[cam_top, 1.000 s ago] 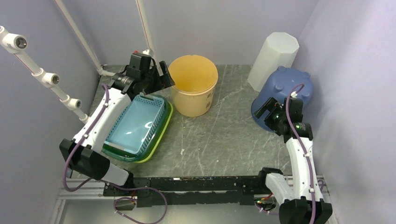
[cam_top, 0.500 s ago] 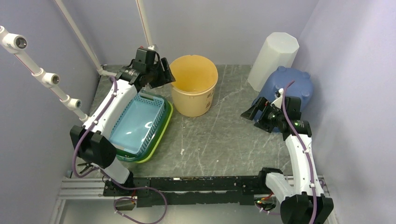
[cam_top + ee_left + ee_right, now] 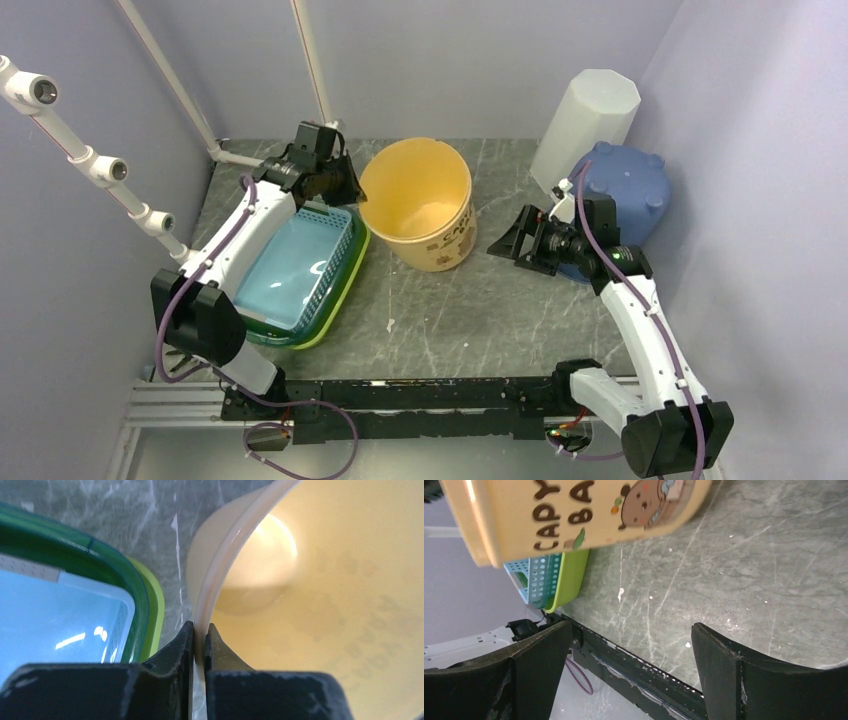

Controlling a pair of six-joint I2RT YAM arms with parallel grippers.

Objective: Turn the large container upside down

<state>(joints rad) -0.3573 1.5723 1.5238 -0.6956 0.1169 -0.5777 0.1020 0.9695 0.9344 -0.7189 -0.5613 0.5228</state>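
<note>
The left gripper (image 3: 199, 630) pinched the rim of the round yellow plastic bucket (image 3: 420, 205), seemingly tipped away from the spread-open right gripper (image 3: 512, 240).

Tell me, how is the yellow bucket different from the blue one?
The yellow bucket is tipped with its mouth showing; the blue bucket sits upside down, bottom up. The left tool pinches the yellow bucket's rim; nothing holds the blue bucket, and the right tool is open. The yellow bucket has letters and a cartoon animal on its side; the blue bucket looks plain. Both are round and on the table.
</note>
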